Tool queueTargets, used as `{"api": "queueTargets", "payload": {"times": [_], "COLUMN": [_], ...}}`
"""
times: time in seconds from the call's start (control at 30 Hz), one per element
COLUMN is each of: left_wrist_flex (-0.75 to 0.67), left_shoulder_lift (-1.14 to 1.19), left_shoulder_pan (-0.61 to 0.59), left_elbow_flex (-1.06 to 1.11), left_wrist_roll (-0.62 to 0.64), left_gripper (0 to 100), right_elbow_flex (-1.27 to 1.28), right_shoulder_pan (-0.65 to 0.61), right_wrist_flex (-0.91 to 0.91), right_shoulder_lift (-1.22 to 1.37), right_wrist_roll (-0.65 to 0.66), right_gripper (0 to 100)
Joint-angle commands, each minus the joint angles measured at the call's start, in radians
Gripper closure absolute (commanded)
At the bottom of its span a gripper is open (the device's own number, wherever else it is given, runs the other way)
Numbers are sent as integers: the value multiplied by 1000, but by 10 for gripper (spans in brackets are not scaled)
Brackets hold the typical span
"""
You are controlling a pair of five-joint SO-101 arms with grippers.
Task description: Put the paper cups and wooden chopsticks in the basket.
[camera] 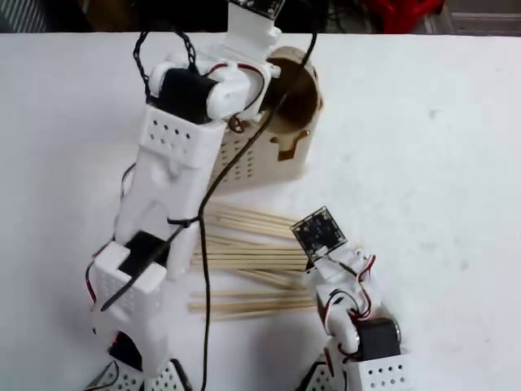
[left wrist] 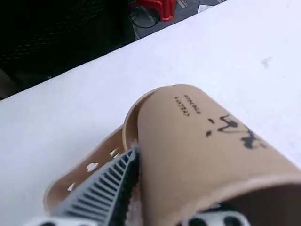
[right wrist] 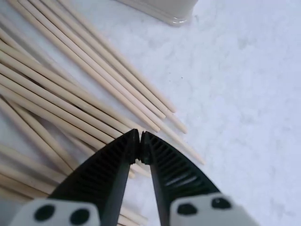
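- Brown paper cup point(left wrist: 202, 141) tipped on its side at the top of the basket point(camera: 260, 159), close to the far edge of the tabletop point(camera: 423, 163), about midway along it.
- Pinched at its wall by the left claw point(left wrist: 136, 157), one grey ribbed finger point(left wrist: 110, 188) pressed flat against the outside of the cup.
- Cream basket with small punched holes in its sides, standing upright under the cup.
- Wooden chopsticks point(camera: 252, 261) strewn loose on the tabletop between the basket and the near edge, most lying roughly parallel to those edges, a few crossing at slight angles.
- Nearest sticks just short of the basket's foot; cannot tell whether touching it.
- Right claw point(right wrist: 140, 141) pressed together with nothing between the tips, poised low over the ends of the chopsticks on the right side of the pile.
- Bare white tabletop stretching away toward the right edge.
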Motion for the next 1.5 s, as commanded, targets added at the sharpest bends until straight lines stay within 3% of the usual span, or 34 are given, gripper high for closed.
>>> {"api": "queueTargets", "payload": {"times": [0.0,0.7,1.13,1.47], "left_wrist_flex": [15,-371,-235,-212], "left_shoulder_lift": [7,30,170,309], "left_shoulder_pan": [-28,-73,-74,-65], "left_elbow_flex": [-91,-87,94,15], "left_wrist_roll": [31,29,21,21], "left_gripper": [809,812,812,812], "right_elbow_flex": [-5,-3,-3,-3], "right_shoulder_pan": [-2,-2,-2,-2], "right_wrist_flex": [-19,-18,-18,-18], "right_shoulder_lift": [-7,-7,-7,-7], "right_wrist_roll": [12,12,12,12], "right_gripper": [981,981,981,981]}}
